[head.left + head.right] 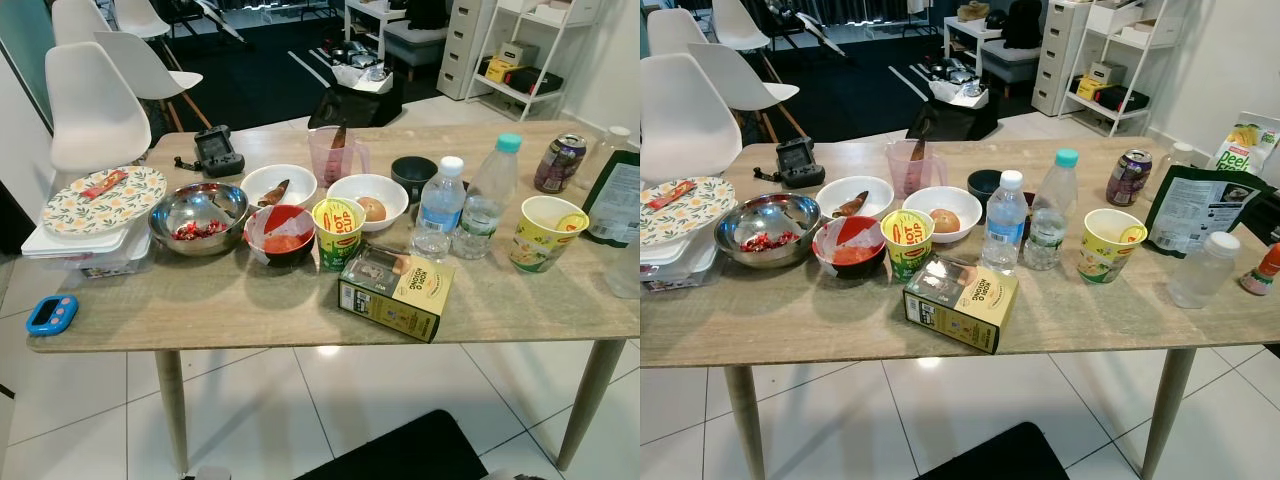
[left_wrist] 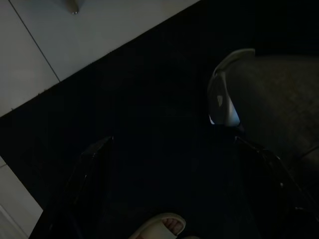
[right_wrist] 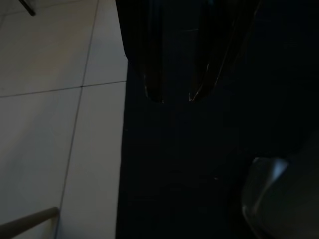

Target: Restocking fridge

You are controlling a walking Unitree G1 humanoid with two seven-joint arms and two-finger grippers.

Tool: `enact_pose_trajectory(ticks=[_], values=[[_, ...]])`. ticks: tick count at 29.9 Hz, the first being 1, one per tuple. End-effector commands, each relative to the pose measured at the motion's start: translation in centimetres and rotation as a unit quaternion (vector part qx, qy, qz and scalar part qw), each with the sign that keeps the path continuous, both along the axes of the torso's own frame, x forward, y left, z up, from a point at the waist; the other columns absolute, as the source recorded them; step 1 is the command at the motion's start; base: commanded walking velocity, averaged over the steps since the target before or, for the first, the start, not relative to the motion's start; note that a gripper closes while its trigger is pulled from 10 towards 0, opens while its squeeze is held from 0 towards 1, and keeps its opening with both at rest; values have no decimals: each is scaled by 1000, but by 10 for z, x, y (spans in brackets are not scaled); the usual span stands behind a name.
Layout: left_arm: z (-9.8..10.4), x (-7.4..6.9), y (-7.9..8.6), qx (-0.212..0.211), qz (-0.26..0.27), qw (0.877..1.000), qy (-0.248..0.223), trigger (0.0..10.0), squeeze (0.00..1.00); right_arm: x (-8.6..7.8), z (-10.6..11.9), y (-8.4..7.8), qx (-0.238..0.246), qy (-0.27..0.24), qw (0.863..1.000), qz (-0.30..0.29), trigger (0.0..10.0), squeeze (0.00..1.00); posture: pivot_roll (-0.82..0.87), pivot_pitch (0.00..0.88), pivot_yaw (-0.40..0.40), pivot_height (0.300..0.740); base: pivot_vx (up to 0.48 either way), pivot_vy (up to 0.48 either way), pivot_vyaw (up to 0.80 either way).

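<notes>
Beside green pouch (image 1: 1193,207), juice carton (image 1: 1242,146).

Two capped water bottles (image 1: 1004,222) stood upright at the table's centre; a yellow box (image 1: 960,303) lay at six o'clock.

Table (image 1: 250,315): pale wood grain. Plate (image 1: 100,200): white w/ orange-green floral print. Timer (image 1: 52,313): blue. Mixing bowl (image 1: 198,215): silver steel. Small bowl (image 1: 280,235): red inside. Noodle cups (image 1: 338,232) (image 1: 545,232): yellow, red logo. Carton (image 1: 397,293): dk green/yellow. Bottle caps: white (image 1: 452,165), teal (image 1: 510,142). Can (image 1: 560,163): purple. Chairs (image 1: 95,105): white.
</notes>
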State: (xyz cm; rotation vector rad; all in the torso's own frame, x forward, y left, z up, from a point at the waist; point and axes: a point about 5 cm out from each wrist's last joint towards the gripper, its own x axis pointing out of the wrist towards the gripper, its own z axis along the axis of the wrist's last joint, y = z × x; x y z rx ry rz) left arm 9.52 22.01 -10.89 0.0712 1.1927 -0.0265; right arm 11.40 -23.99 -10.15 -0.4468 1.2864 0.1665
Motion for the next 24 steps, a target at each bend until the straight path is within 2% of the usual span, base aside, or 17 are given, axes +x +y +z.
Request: enact_pose_trajectory(ticks=[1,3,7,8,9,10,13,14,16,17,19,21,22,23,24], values=[[0,-6,8,16,-5,1000,11,10000,0,0,1,-3,-18,-5,1000,-3,10000,0,-19,0,-14,740,0,0,0],[0,-7,8,16,-5,1000,11,10000,0,-2,2,-10,-48,-11,999,-14,10000,0,-13,0,-15,740,0,0,0],[-1,-6,4,12,-5,1000,9,10000,0,-5,4,-20,-68,-19,997,-42,10000,0,-8,0,-12,740,0,0,0],[-1,-5,1,9,-9,1000,9,10000,0,-3,7,-30,-83,-32,994,-67,10000,737,-7,0,-11,740,0,0,0],[-1,-5,-1,7,-13,1000,10,10000,0,-1,13,-42,-104,-46,989,-95,10000,1000,-6,0,-10,740,0,0,0],[-2,-5,-2,6,-15,1000,10,10000,0,3,21,-60,-137,-65,981,-120,10000,1000,-5,0,-13,740,0,0,0],[-2,-5,-2,6,-15,1000,10,10000,0,3,21,-60,-137,-65,981,-120,10000,1000,-5,0,-13,740,0,0,0],[-2,-5,-3,6,-16,1000,10,10000,0,7,29,-74,-163,-81,973,-142,10000,1000,-3,0,-15,740,0,0,0],[-2,-5,-3,6,-14,1000,9,10000,0,21,53,-108,-218,-127,948,-193,10000,1000,-3,0,-21,740,0,0,0],[-2,-5,-3,6,-14,1000,9,10000,0,21,53,-108,-218,-127,948,-193,10000,1000,-3,0,-21,740,0,0,0],[-2,-4,-3,6,-12,1000,8,10000,0,34,74,-131,-255,-168,924,-231,10000,1000,-3,0,-23,740,0,0,0],[-2,-4,-3,6,-12,1000,8,10000,0,34,74,-131,-255,-168,924,-231,10000,1000,-3,0,-23,740,0,0,0],[-2,-4,-4,4,-9,1000,7,10000,0,49,101,-153,-292,-217,894,-262,10000,1000,-1,0,-28,740,0,0,0],[-2,-4,-5,3,-8,1000,7,10000,0,55,113,-163,-309,-236,880,-272,10000,1000,0,0,-31,740,0,0,0],[-2,-4,-5,3,-8,1000,7,10000,0,55,113,-163,-309,-236,880,-272,10000,1000,0,0,-31,740,0,0,0]])
